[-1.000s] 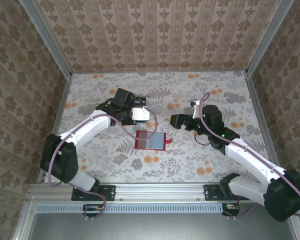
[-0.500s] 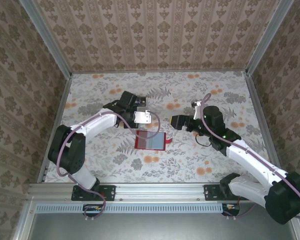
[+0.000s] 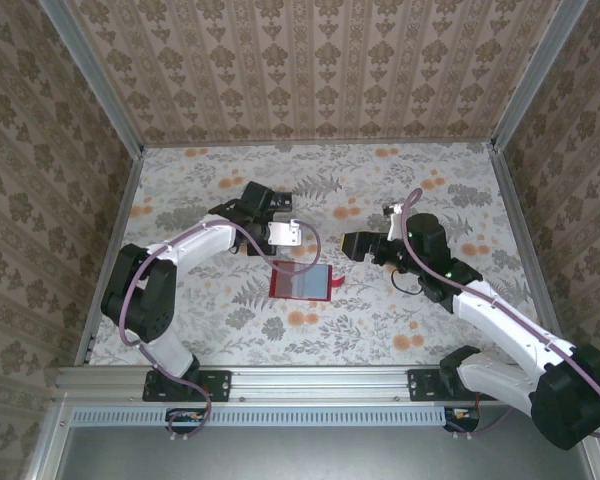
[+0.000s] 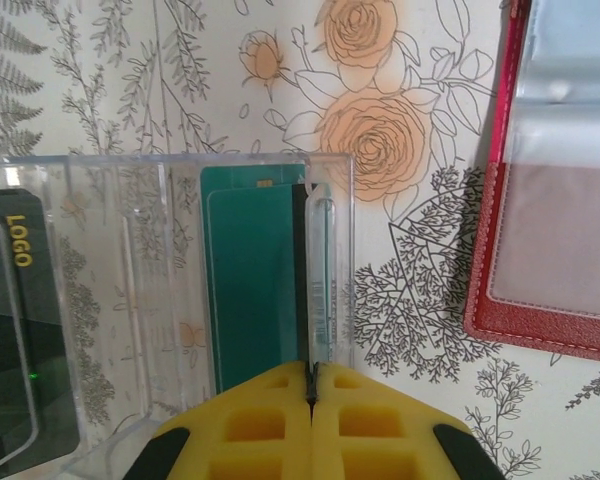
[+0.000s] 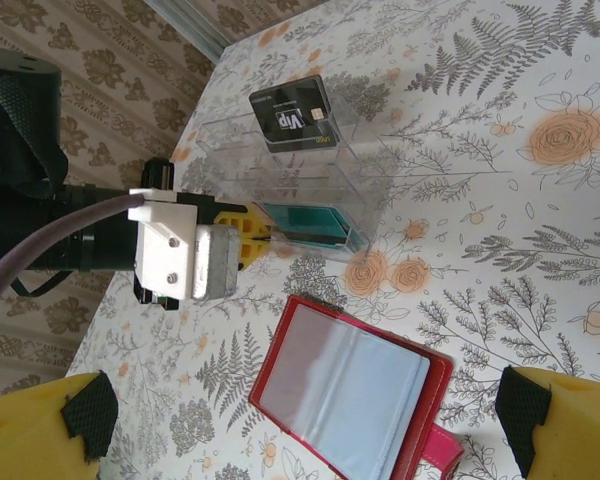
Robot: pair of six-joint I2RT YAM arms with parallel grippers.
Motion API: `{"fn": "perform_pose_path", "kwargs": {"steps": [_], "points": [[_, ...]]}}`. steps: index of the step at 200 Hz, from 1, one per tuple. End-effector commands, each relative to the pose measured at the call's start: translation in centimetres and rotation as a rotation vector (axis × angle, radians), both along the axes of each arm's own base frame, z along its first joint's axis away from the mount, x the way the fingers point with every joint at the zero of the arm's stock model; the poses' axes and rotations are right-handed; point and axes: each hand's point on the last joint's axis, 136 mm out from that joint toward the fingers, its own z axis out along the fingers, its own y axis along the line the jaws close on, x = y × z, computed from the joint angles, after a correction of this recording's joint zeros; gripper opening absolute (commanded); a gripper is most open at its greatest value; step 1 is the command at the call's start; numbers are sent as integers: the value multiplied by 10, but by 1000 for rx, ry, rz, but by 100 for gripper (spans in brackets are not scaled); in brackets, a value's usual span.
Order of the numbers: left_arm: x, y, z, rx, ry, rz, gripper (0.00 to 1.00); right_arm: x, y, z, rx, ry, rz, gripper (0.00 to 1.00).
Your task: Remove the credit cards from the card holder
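The card holder [image 3: 302, 282] is a red wallet lying open on the table, its clear sleeves [image 5: 350, 400] showing no cards and its tab at the right. A clear plastic tray [image 5: 280, 170] stands just beyond it. My left gripper [image 4: 312, 375] is shut on a thin dark-edged credit card standing on edge in the tray, next to a teal card face [image 4: 255, 280]. A black card [image 5: 295, 115] with pale print lies at the tray's other end. My right gripper [image 5: 305, 425] hovers open above the wallet, a little right of it [image 3: 352, 243].
The tray's clear walls [image 4: 130, 200] surround the left fingertips [image 4: 280, 400]. The wallet's red edge [image 4: 490, 260] lies close to the right of the tray. The floral table has patterned walls and metal rails [image 3: 125, 200] on three sides.
The left gripper has come down toward the tray and its elbow has swung in. The wallet and the right gripper have barely moved.
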Motion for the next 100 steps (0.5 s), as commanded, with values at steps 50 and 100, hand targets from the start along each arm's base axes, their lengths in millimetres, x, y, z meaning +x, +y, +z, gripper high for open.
{"fn": "perform_pose_path", "kwargs": {"steps": [50, 100], "points": [[8, -3, 29, -29, -36, -22, 0, 1, -4, -2, 7, 5, -24, 100], [19, 1, 16, -13, -20, 3, 0, 0, -4, -3, 4, 9, -25, 100]]}}
